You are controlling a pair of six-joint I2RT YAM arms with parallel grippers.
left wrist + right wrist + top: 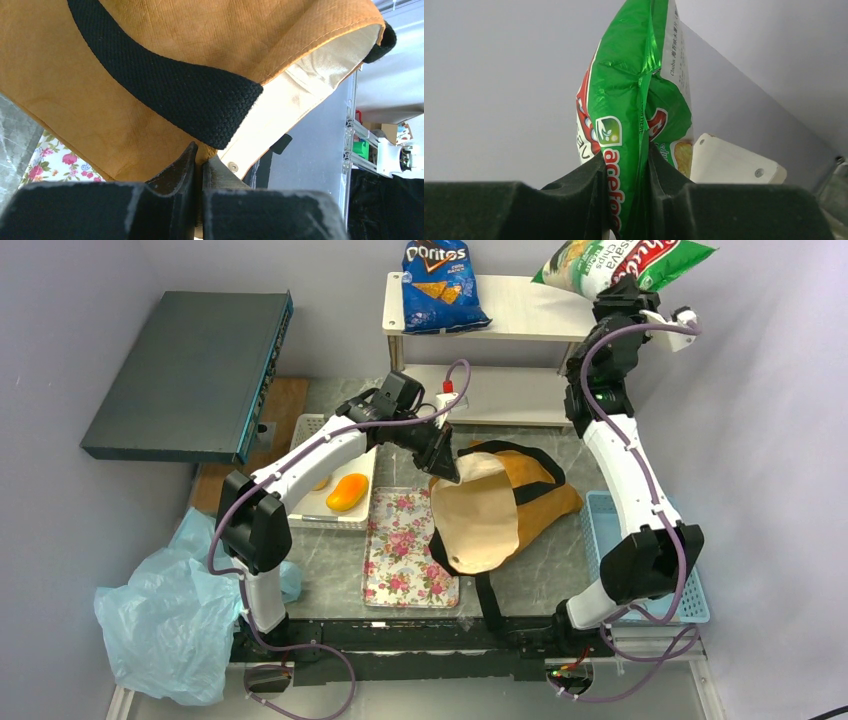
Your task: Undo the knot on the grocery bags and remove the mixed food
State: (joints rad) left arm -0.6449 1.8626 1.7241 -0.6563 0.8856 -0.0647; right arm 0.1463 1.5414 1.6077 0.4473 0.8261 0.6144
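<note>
Right wrist view: we see the right jaws pinching the green chip bag (624,100), which stands up from between them; left wrist view: the left jaws clamp the rim of the orange-tan tote (75,115) between their tips.

I am stretching the left arm far and rightward, left gripper (447,472) pinching the tote (480,525); the right arm is standing high, right gripper (607,295) clamping the chip bag (622,262).

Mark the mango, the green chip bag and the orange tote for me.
mango (347,491), top view, middle of the fruit.
green chip bag (622,264), top view, printed front.
orange tote (556,506), top view, orange outer side.
</note>
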